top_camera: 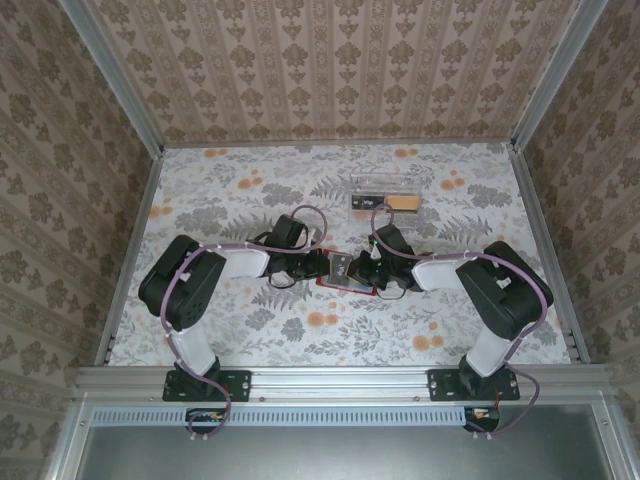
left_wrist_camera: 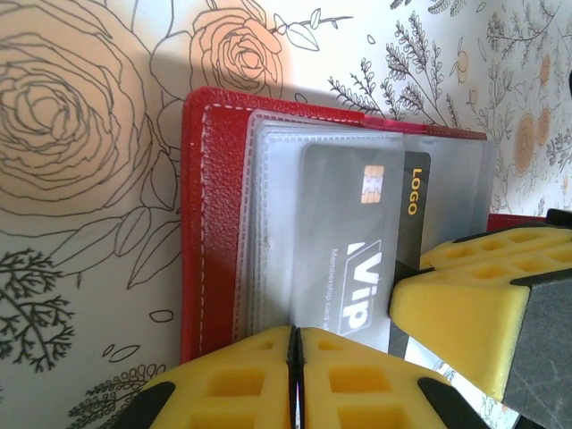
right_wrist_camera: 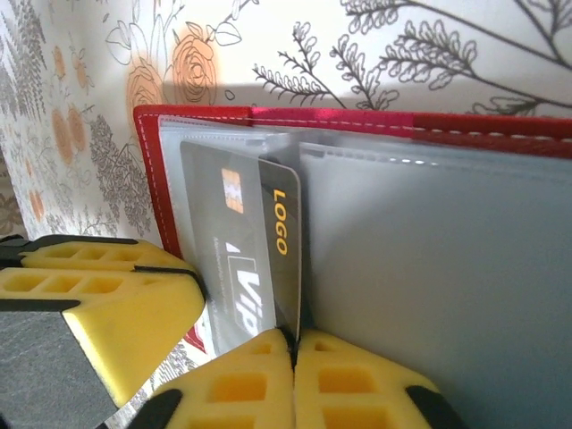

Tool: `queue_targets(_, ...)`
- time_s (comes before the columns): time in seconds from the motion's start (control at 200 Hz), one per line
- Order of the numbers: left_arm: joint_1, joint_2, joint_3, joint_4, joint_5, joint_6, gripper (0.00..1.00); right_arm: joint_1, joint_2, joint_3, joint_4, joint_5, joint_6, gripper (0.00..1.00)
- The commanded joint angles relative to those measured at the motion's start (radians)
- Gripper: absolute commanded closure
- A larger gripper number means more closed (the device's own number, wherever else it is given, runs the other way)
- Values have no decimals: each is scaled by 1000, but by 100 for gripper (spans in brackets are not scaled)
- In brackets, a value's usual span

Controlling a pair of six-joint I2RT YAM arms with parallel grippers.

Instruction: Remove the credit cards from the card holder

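The red card holder (top_camera: 345, 284) lies open on the flowered table between both arms. Its red cover (left_wrist_camera: 201, 223) and clear inner sleeves (right_wrist_camera: 429, 259) show up close. A dark credit card (left_wrist_camera: 357, 241) marked VIP and LOGO sticks partway out of a sleeve. My left gripper (left_wrist_camera: 296, 344) is shut on the edge of a clear sleeve, beside the card. My right gripper (right_wrist_camera: 294, 344) is shut on the near corner of the dark credit card (right_wrist_camera: 237, 241). In the top view the left gripper (top_camera: 335, 265) and the right gripper (top_camera: 362, 268) meet over the holder.
A clear tray (top_camera: 383, 196) with a dark card and a tan one lies behind the holder, toward the back wall. Papered walls and metal rails (top_camera: 535, 250) close in the table on three sides.
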Motion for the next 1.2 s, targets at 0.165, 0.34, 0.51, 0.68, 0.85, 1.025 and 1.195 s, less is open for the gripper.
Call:
queue_targets(0.165, -4, 27, 10, -60, -21, 18, 90, -34, -53, -79, 17, 9, 10, 100)
queue_targets(0.34, 3, 28, 6, -65, -25, 17, 90, -65, -107, -130, 11, 6, 5, 100)
queue_targets(0.51, 2, 24, 12, -68, -22, 20, 91, -86, -192, -158, -37, 5, -10, 100)
queue_targets(0.68, 2, 20, 20, -70, -17, 23, 90, -116, -345, -175, -175, 18, -60, 100)
queue_targets(0.85, 1, 3, 31, -64, -4, 20, 89, -134, -532, -146, -380, 46, -152, 100)
queue_targets(1.025, -7, -63, 50, -70, -13, 23, 74, -135, -634, -1, -633, 139, -337, 100)
queue_targets(1.195, -7, -180, 35, -78, -52, 19, 41, -121, -587, 220, -799, 202, -535, 100)
